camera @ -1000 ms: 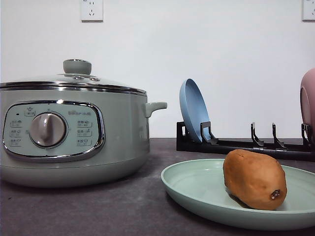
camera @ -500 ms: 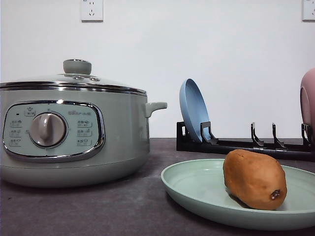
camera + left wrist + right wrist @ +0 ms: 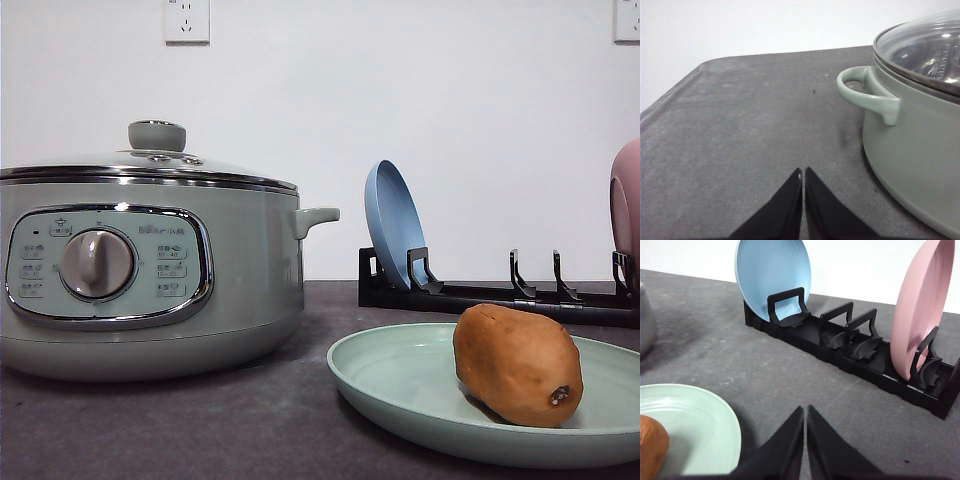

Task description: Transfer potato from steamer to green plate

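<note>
Already the potato (image 3: 517, 365) lies on the green plate (image 3: 400, 385), beside the lidded steamer (image 3: 150, 270); left tool (image 3: 803, 172) and right tool (image 3: 805, 410) are both pressed together, holding nothing, above the counter (image 3: 200, 420).

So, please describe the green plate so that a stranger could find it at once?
Start at the big pale-green steamer on the left of the dark table. To its right, near the front edge, a wide shallow plate lies flat with a potato on it. Unlike the blue plate and pink plate, which stand upright in the black rack, it is mint green.
</note>
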{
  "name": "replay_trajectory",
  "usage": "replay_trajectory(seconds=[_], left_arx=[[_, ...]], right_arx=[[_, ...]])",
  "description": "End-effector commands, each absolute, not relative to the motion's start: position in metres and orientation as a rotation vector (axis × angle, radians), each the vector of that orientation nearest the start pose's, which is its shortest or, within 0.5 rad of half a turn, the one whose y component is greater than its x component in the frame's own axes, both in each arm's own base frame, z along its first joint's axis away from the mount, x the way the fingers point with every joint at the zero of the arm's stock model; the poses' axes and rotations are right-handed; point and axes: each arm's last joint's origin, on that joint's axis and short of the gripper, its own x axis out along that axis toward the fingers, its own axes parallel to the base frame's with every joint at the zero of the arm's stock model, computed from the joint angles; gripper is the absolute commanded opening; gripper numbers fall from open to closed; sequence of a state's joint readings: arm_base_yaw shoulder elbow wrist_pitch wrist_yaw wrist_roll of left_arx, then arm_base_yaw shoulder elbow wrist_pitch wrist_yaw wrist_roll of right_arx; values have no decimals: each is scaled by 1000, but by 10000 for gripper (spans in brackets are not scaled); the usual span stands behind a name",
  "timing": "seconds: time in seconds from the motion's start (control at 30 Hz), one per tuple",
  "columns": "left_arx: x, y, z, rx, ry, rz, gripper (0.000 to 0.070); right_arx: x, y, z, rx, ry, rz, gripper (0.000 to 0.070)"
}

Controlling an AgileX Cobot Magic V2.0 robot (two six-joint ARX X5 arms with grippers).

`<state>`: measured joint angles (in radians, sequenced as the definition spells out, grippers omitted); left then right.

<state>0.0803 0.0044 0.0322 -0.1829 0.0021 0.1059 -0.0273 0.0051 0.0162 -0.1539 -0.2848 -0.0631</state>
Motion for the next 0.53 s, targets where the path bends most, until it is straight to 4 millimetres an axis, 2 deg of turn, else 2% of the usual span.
replay_trajectory(seconds=[0.0, 0.5], left_arx=[[95, 8, 149, 92, 182, 71, 0], [95, 8, 149, 92, 182, 71, 0]], right_arx=[[95, 6, 152, -29, 141, 262, 0], [95, 6, 152, -29, 141, 262, 0]])
